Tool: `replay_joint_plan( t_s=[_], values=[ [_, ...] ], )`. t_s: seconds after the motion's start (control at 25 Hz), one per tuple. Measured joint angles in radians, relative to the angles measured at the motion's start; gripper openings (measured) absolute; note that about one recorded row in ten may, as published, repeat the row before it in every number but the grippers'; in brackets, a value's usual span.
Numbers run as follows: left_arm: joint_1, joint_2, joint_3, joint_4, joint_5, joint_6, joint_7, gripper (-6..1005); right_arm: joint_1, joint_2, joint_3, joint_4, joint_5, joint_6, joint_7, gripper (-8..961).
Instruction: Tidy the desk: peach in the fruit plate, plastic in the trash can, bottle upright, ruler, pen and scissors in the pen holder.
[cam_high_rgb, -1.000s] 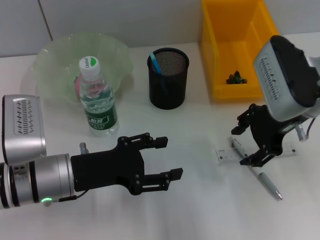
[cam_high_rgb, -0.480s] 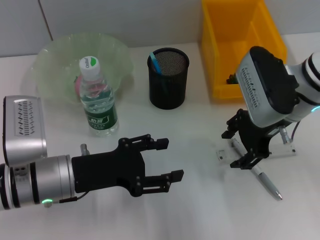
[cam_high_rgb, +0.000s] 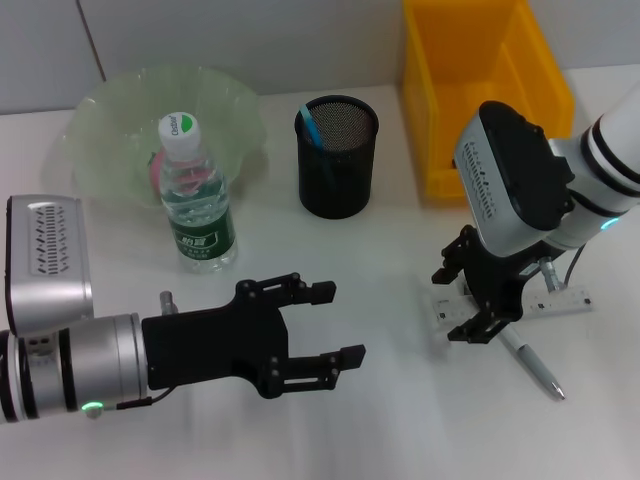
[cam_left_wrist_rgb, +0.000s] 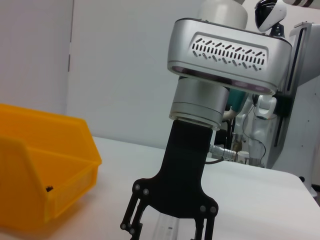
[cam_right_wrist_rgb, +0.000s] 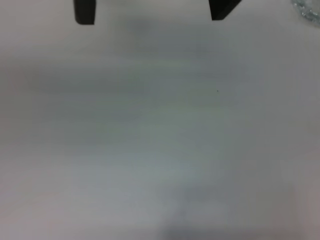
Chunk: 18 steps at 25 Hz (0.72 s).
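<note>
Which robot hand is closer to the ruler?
The right hand. It is open, straddling the clear ruler's near end, beside the pen. The left hand, also open, hovers far off, in front of the water bottle.

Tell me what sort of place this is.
Probably a lab desk staged as an office: a white table with a pen holder, ruler, pen and yellow bin.

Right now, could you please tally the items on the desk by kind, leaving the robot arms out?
Containers: 3, green fruit plate, black mesh pen holder, yellow bin
Bottles: 1, upright water bottle
Stationery on the desk: 2, clear ruler, pen
Total: 6
</note>
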Motion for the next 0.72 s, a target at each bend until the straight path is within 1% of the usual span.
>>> replay_joint_plan(
  t_s=[0.24,0.72],
  values=[
    [-0.001,-0.002,-0.004,0.000,0.013,0.000,-0.013,785,0.024,-0.001,0.000,0.049,-0.004,0.026,0.000,628],
    [-0.004,-0.003,-0.005,0.000,0.013,0.001,-0.014,785,0.043,-0.003,0.000,0.101,-0.007,0.047,0.000,613]
  ],
)
